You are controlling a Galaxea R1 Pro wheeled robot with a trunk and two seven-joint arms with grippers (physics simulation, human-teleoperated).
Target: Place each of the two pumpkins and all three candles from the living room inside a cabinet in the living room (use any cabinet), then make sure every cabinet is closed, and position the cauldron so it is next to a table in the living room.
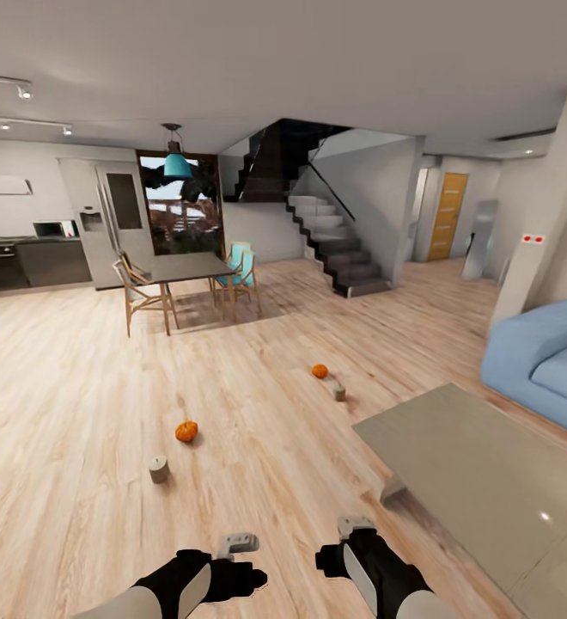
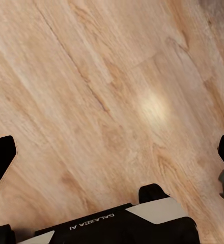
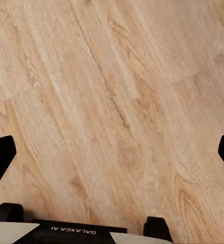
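Pumpkins (image 1: 186,431), bright orange and ribbed, sit on floor (image 1: 77,387).

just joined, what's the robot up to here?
Nothing is being handled yet. Both arms are low in front of the robot, the left gripper and right gripper open and empty over bare wood floor. Ahead on the floor lie two pumpkins, one near and one farther, each with a candle close by. A low grey table stands to the right, in front of a blue sofa.
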